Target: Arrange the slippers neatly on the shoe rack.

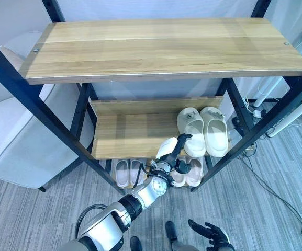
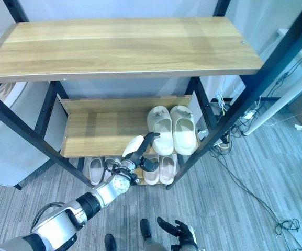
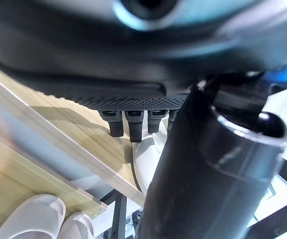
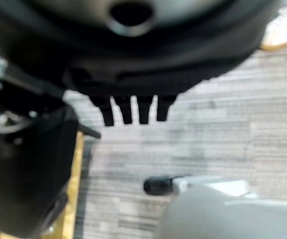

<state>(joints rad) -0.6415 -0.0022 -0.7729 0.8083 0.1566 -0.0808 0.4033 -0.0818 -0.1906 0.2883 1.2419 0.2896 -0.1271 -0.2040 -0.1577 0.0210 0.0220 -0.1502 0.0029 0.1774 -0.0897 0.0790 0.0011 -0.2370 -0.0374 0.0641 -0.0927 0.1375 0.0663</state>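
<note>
Left hand at middle shelf front edge, cream slipper pair on shelf beside it.
Wooden shoe rack with black metal frame (image 1: 140, 52); pinkish slipper pairs (image 1: 129, 172) on bottom shelf; left hand (image 1: 172, 150) with fingers straight, relaxed, holding nothing, near chunky cream foam slippers (image 1: 204, 129) side by side at middle shelf's right end; right hand (image 1: 211, 232) low over grey striped carpet (image 1: 276, 157), fingers spread loose.

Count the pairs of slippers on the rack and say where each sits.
3. Cream pair on the middle shelf's right end; two pinkish pairs on the bottom shelf, left and right. The left hand may hide more.
</note>
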